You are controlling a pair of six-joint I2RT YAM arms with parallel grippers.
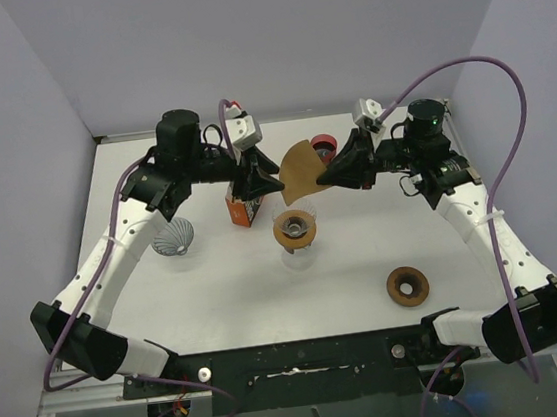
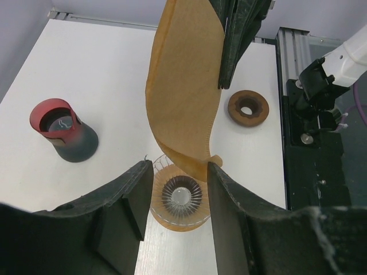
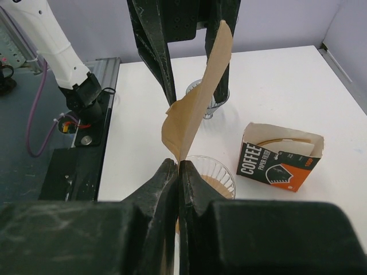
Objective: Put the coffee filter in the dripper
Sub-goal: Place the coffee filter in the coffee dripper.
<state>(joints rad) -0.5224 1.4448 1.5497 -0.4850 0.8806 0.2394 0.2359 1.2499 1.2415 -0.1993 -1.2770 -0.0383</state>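
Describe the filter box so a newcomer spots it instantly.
On the white table, find the glass dripper at the centre, beneath the held-up coffee filter. Just left of it in the top view stands the filter box. It is the only printed cardboard: dark, orange-cornered, open-topped, lettered COFFEE.

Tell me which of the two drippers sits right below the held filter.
The brown-rimmed dripper at table centre, under the filter; the clear dripper stands off left.

Brown paper filter [image 1: 299, 171], seemingly just above dripper [image 1: 294, 229]
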